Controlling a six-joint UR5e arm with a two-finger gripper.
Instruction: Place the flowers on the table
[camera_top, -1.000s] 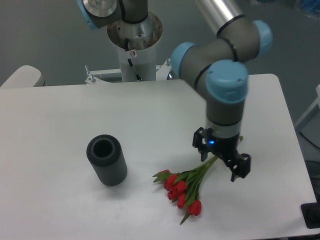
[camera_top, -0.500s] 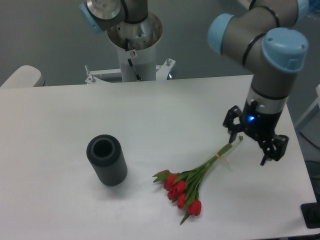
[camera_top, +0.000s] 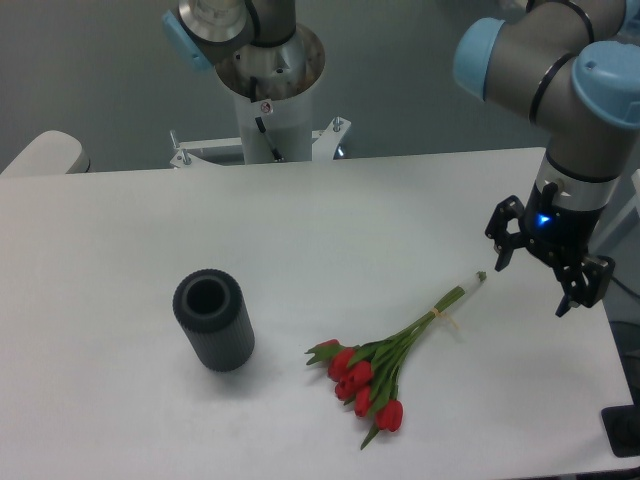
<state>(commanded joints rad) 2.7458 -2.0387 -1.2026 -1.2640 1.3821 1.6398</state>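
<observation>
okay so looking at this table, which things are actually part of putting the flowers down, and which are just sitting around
Part of the job:
- flowers, lying flat on the tabletop
- table, what they rest on
- gripper, open and clear of the stems

Just sitting around:
- dark ribbed cylinder, upright, left of the flowers

White table (camera_top: 300, 230), rounded corners, carries two items. Flowers (camera_top: 385, 360) lie flat on it, down and left of the gripper (camera_top: 545, 272): red heads point away from the tool toward the near edge, stem ends nearest it, just off its left finger, not touching. Dark ribbed cylinder (camera_top: 213, 321) stands upright, open end up, well apart from the tool on the far left, left of the flowers.
</observation>
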